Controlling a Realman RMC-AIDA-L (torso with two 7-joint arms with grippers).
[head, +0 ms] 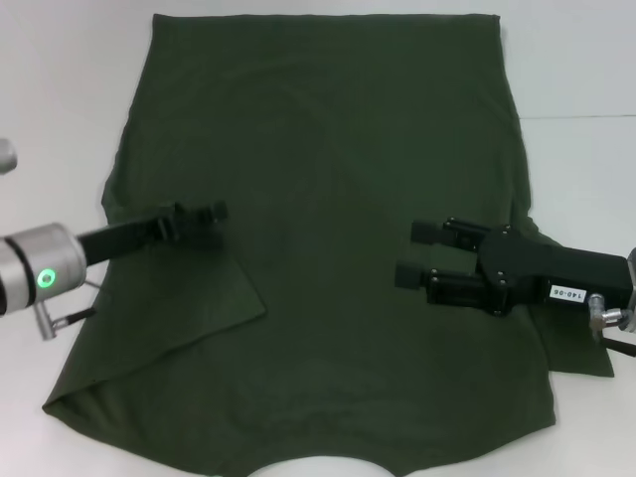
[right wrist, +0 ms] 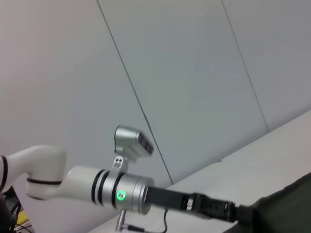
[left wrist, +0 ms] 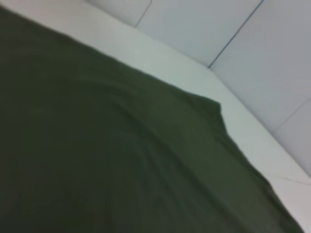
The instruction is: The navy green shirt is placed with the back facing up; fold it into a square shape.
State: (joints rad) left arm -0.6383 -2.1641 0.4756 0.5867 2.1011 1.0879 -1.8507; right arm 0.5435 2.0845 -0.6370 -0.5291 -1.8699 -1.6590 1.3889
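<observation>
The left gripper (head: 217, 212) and the right gripper (head: 415, 253), open and empty, hovered over the navy green shirt (head: 328, 149) with only its left sleeve folded in, so next the right gripper likely needed to grab the right sleeve.

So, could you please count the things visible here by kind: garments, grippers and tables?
Garments: 1, the navy green shirt, spread flat, left sleeve folded inward.
Grippers: 2, the left gripper low over the shirt's left side, the right gripper with fingers apart over its right side.
Tables: 1, the white table under the shirt.
Total: 4
</observation>
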